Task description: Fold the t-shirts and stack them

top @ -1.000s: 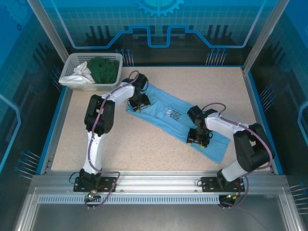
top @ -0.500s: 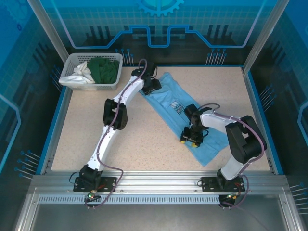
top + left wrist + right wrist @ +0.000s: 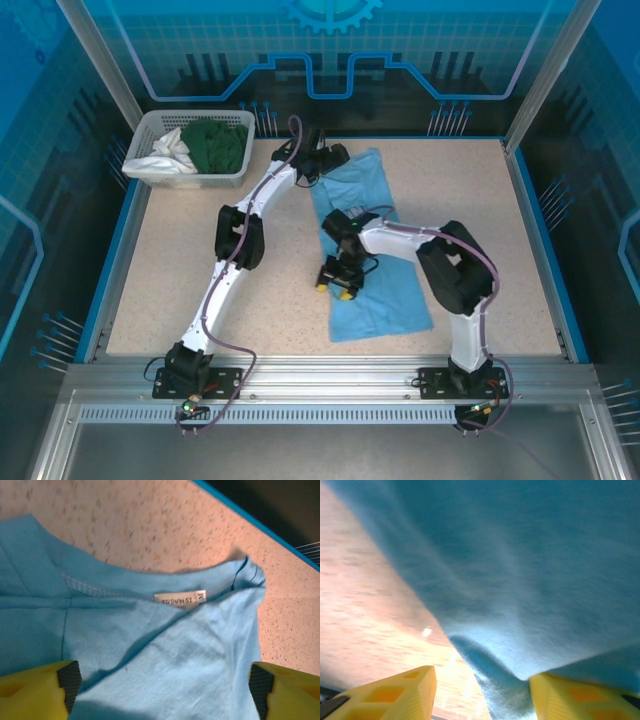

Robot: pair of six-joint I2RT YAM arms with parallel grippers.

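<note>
A light blue t-shirt [image 3: 390, 300] lies flat and lengthwise in the middle of the table, collar toward the back. My left gripper [image 3: 338, 155] hovers over the collar end. In the left wrist view its jaws [image 3: 162, 685] stand wide open above the cloth [image 3: 175, 655], with the neck label [image 3: 180, 600] just ahead and nothing held. My right gripper [image 3: 338, 283] is at the shirt's left edge. Its yellow fingers [image 3: 395, 692] stand part open around a hanging fold of the blue cloth [image 3: 530, 555]. A dark green garment [image 3: 215, 145] and a white one [image 3: 170, 150] lie in the basket.
The white basket [image 3: 145, 175] stands at the back left corner of the speckled table [image 3: 260, 300]. A blue rim [image 3: 520, 230] borders the table. Both arms stretch over the table's centre, the right arm bending across the shirt.
The shirt has swung from a diagonal lie to nearly lengthwise. My left gripper carried the collar toward the back and opened. My right gripper pulled its part of the shirt leftward.
</note>
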